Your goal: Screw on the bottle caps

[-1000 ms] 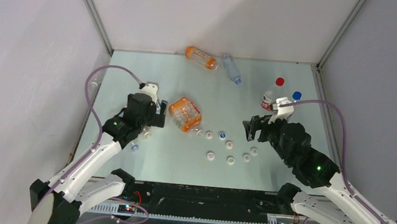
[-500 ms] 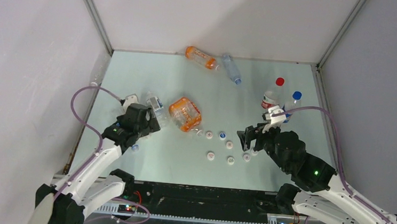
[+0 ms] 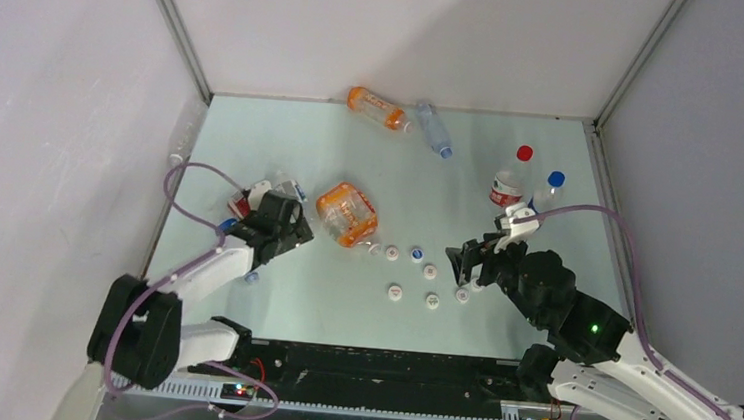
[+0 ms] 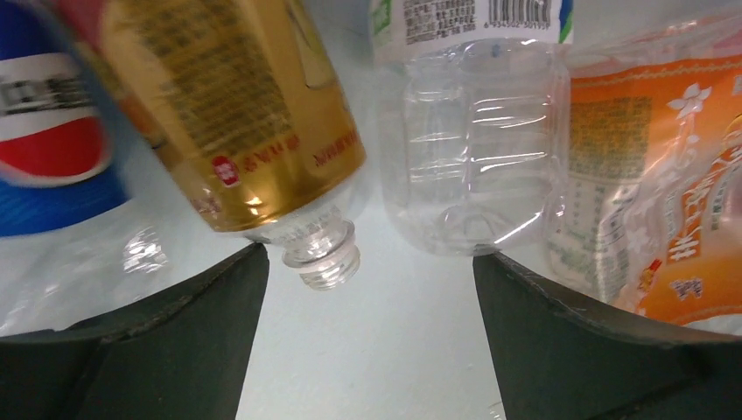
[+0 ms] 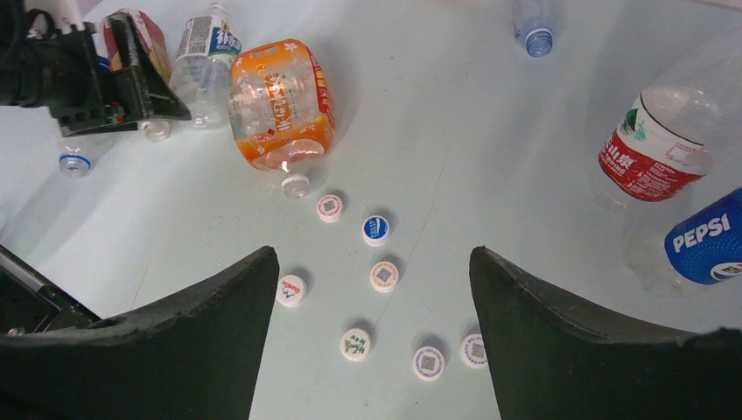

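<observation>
My left gripper (image 3: pixel 283 226) is open and low over the table's left side. The bare threaded neck of a lying amber tea bottle (image 4: pixel 254 131) sits just inside its left finger, untouched. Beside it lie a blue Pepsi bottle (image 4: pixel 44 149), a clear bottle (image 4: pixel 472 166) and an orange bottle (image 3: pixel 347 213). My right gripper (image 5: pixel 374 262) hangs open above several loose white bottle caps (image 5: pixel 355 344) and one blue cap (image 5: pixel 376 229). Two bottles stand upright at the right: a red-and-white one (image 3: pixel 506 186) with a red cap and a Pepsi one (image 3: pixel 548 192) with a blue cap.
At the back edge lie another orange bottle (image 3: pixel 376 106) and a clear bottle (image 3: pixel 435 128). The lying Pepsi bottle's blue-ringed neck shows beside the left arm. Metal frame posts and white walls close in the table (image 3: pixel 340 308) on three sides.
The left arm dropped almost straight down, uncovering the lying bottles, and its jaws narrowed a little. The right gripper slid nearer, over the caps.
</observation>
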`<state>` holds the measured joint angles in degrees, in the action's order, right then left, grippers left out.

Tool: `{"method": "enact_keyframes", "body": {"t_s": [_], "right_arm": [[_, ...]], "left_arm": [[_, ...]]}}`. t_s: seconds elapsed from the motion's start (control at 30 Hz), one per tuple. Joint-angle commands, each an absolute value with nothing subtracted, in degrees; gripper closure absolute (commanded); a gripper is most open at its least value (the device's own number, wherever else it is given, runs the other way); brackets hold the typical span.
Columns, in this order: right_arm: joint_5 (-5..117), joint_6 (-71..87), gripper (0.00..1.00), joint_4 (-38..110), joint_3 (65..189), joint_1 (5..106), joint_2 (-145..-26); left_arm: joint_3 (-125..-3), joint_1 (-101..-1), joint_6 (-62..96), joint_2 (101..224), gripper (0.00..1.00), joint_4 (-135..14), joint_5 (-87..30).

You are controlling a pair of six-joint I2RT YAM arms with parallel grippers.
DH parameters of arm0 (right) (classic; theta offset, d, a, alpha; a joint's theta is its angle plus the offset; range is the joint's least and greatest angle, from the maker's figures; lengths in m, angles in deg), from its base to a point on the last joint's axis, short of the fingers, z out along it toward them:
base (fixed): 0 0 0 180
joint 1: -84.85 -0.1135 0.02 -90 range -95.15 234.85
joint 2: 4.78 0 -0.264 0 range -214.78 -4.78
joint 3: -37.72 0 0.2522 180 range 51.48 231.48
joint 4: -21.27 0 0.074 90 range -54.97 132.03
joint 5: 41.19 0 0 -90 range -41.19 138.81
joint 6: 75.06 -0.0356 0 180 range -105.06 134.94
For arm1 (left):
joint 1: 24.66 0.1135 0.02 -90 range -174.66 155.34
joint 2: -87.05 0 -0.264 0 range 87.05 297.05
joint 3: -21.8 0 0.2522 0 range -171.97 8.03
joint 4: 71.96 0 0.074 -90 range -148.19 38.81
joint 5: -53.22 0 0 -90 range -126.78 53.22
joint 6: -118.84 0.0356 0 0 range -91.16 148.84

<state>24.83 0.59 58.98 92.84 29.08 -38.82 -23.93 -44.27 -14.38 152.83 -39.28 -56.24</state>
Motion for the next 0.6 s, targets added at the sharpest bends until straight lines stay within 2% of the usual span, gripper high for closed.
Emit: {"method": "enact_keyframes", "body": {"t_s": [0.0,0.13,0.3,0.57], "right_arm": [[24.17,1.67,0.18,56.37,92.74,28.82,-39.39],[23.72,2.53,0.18,55.83,92.70,29.09,-40.33],[25.62,3.45,0.18,55.24,92.70,29.26,-40.97],[28.42,5.57,0.18,54.34,92.24,29.22,-40.78]], "left_arm": [[-29.87,-43.83,-15.76,159.61,0.08,-50.75,-50.41],[-38.22,-43.87,-13.49,167.93,0.08,-54.73,-46.42],[-46.93,-43.83,-1.33,168.00,0.07,-48.41,-45.50],[-49.98,-43.67,43.62,159.13,0.00,-34.10,-52.27]]}}
